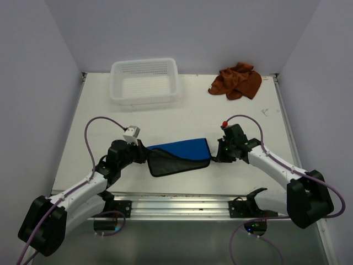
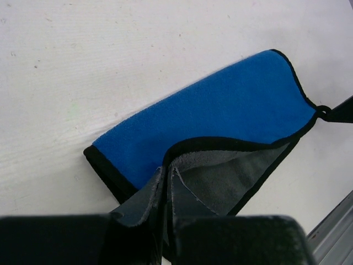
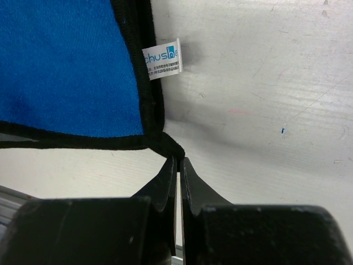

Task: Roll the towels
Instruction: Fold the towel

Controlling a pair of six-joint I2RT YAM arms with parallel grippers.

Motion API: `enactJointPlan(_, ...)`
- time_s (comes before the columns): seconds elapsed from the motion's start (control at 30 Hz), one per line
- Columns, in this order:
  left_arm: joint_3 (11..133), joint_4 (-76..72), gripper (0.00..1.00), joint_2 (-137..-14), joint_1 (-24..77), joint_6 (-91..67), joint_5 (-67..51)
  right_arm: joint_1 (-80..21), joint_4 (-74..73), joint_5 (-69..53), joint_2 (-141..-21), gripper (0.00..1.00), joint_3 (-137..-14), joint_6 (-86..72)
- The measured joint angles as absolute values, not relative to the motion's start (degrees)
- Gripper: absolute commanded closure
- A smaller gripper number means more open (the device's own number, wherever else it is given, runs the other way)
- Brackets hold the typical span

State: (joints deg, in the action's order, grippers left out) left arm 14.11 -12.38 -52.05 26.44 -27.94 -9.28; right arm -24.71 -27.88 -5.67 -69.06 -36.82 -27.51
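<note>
The blue towel (image 1: 179,149), black-hemmed with a grey underside, lies folded near the table's front, between both arms. My left gripper (image 1: 148,156) is shut on its left end. In the left wrist view the left gripper (image 2: 167,174) pinches the lifted grey flap, with the blue towel (image 2: 220,105) spread beyond it. My right gripper (image 1: 214,154) is shut on the right corner. The right wrist view shows the right gripper (image 3: 180,161) clamping the black hem of the blue towel (image 3: 60,66). The rust-brown towel (image 1: 237,81) sits crumpled at the back right, away from both grippers.
A white mesh basket (image 1: 144,100) stands at the back left of the white table (image 1: 182,118). A metal rail (image 1: 176,204) runs along the near edge between the arm bases. A white label (image 3: 162,59) sticks out of the blue towel's hem.
</note>
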Motion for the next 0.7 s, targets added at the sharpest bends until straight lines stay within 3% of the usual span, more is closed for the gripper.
enactJointPlan(0.47,11.42,-12.29,0.93,-51.35,27.94,-28.12,-10.28,-24.71,-27.77,-5.61,-70.61,1.00,-36.82,-27.51)
enactJointPlan(0.7,11.33,-12.23,0.81,-50.30,28.25,-28.12,-10.28,-24.71,-25.98,-8.12,-71.79,1.00,-36.75,-27.57)
